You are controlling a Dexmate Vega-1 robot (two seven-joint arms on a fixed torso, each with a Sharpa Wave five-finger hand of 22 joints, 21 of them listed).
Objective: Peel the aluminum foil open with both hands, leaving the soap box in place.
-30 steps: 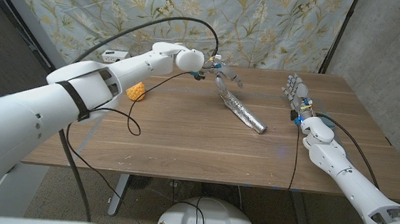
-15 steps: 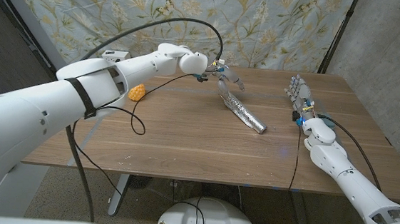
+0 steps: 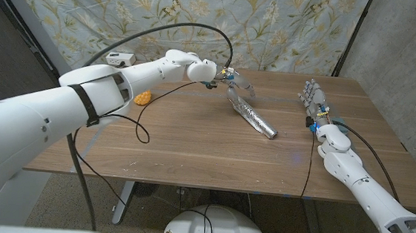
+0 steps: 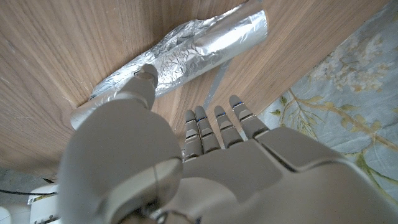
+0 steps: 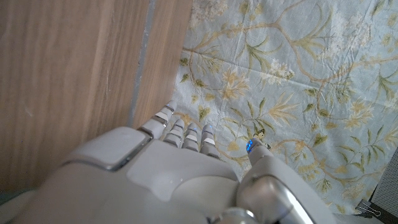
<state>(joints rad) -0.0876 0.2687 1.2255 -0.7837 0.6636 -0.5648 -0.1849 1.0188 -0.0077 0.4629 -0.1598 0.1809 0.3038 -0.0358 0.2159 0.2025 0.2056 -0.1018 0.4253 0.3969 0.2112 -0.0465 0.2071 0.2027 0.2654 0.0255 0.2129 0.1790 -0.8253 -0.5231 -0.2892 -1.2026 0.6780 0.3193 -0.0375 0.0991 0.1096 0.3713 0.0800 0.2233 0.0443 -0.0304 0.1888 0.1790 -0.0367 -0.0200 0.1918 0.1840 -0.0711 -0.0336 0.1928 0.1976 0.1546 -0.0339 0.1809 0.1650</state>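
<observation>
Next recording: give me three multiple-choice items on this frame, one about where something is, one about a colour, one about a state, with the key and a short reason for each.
1. Where does the foil-wrapped package lie?
A. Near the middle of the wooden table
B. On the floor
C. Under the right arm

2. What colour is the small object on the table by the left arm?
A. Blue
B. Yellow-orange
C. Black

3. What is the state of the right robot hand?
A. Gripping the foil
B. Holding a cable
C. Holding nothing, fingers extended, apart from the foil

Key:
1 A, the head view shows the package on the wood, right of centre, with the left robot hand at its far end.
2 B, it stands out yellow-orange against the brown wood.
3 C, the hand stands at the table's right side with bare wood between it and the foil.
</observation>
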